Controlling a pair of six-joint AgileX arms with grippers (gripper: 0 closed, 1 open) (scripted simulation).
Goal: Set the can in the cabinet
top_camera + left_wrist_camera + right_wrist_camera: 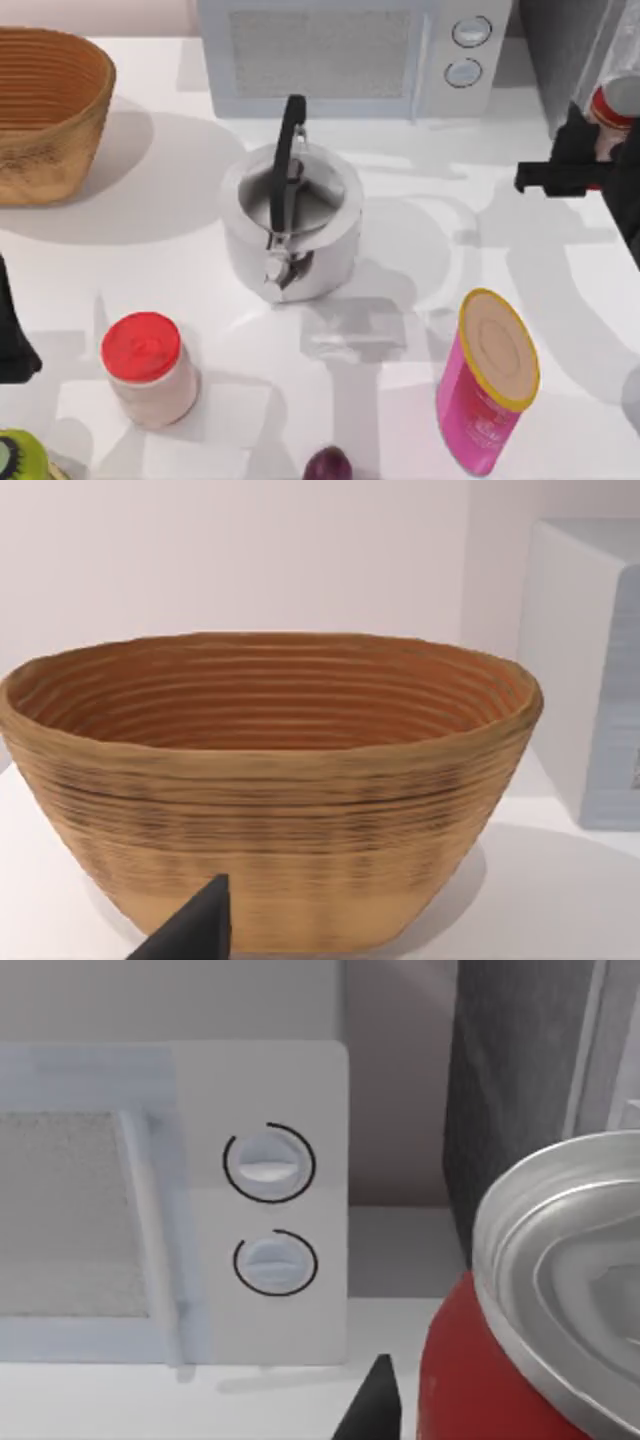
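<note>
The can (pixel 612 103) is red with a silver top. It is held off the table at the right edge, just in front of the cabinet (pixel 565 50). My right gripper (pixel 592 140) is shut on it, with one black finger on its left side. In the right wrist view the can (pixel 480 1370) looms close, tilted, with its silver lid toward the camera. Behind it stands the cabinet's dark speckled face (pixel 510 1090) with a lighter frame beside it. My left gripper (pixel 12 340) is parked at the table's left edge, facing the basket.
A white microwave (pixel 350 55) stands at the back, left of the cabinet. A kettle (pixel 290 220) sits mid-table and a woven basket (pixel 50 110) at the back left. Along the front are a red-lidded jar (pixel 148 368), a pink canister (pixel 488 385) and a purple fruit (pixel 328 465).
</note>
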